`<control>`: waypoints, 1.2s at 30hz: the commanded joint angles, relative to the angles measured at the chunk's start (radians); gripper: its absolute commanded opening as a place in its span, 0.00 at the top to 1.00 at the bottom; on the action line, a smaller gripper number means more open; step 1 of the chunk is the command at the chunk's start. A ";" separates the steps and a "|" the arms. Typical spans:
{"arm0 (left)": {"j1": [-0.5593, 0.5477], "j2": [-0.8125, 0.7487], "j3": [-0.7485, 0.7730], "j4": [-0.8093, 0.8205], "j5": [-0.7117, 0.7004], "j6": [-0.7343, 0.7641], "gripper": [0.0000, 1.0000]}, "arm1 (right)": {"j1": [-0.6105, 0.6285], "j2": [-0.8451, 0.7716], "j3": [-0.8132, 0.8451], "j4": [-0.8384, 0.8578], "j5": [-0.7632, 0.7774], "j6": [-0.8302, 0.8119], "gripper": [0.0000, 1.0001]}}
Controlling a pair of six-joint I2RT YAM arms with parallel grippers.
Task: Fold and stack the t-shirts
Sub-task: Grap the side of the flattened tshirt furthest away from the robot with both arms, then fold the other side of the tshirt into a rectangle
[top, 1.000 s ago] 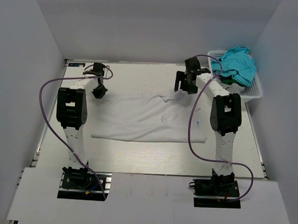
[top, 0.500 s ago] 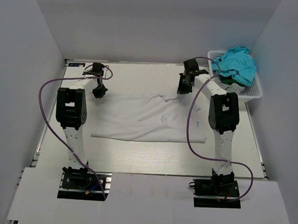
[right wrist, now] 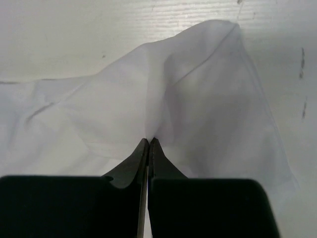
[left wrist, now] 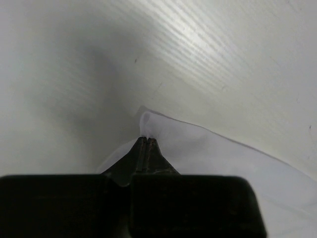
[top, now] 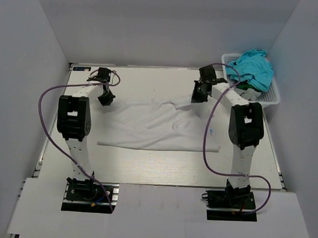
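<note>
A plain white t-shirt (top: 153, 126) lies spread across the middle of the table. My left gripper (top: 105, 98) is shut on the shirt's far-left corner (left wrist: 148, 121), pinching a small tip of cloth. At the far-right corner my right gripper (top: 198, 96) is shut on a raised fold of the same white t-shirt (right wrist: 198, 99). A small blue label (top: 210, 131) shows near the shirt's right edge. A teal t-shirt (top: 252, 68) is heaped in the basket at the back right.
A white mesh basket (top: 271, 95) stands at the back right corner beside my right arm, with a bit of dark cloth under the teal one. Grey walls close in the table on three sides. Purple cables loop off both arms.
My right gripper closed on the far-right corner of the white t-shirt. The left gripper has stayed shut on its corner.
</note>
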 commanded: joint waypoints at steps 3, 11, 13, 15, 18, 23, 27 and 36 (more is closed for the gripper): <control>-0.011 -0.205 -0.111 0.012 -0.023 -0.048 1.00 | -0.004 -0.282 -0.151 0.060 -0.013 0.013 1.00; -0.011 -0.391 -0.306 0.095 -0.013 -0.108 1.00 | -0.004 -0.537 -0.429 0.041 -0.033 0.035 1.00; -0.011 -0.437 -0.343 0.115 -0.013 -0.119 1.00 | -0.005 -0.571 -0.495 0.018 -0.039 0.049 1.00; -0.011 -0.460 -0.381 0.124 -0.013 -0.131 1.00 | -0.007 -0.635 -0.542 0.008 -0.042 0.068 1.00; -0.011 -0.482 -0.401 0.124 -0.026 -0.142 1.00 | -0.004 -0.723 -0.604 0.001 -0.061 0.084 1.00; -0.011 -0.482 -0.430 0.096 -0.036 -0.172 1.00 | -0.004 -0.798 -0.713 -0.016 -0.102 0.142 1.00; -0.011 -0.482 -0.452 0.096 -0.046 -0.182 1.00 | 0.001 -0.888 -0.882 0.049 -0.162 0.234 1.00; -0.011 -0.452 -0.461 0.084 -0.064 -0.225 1.00 | 0.001 -0.958 -1.116 0.270 -0.170 0.388 0.98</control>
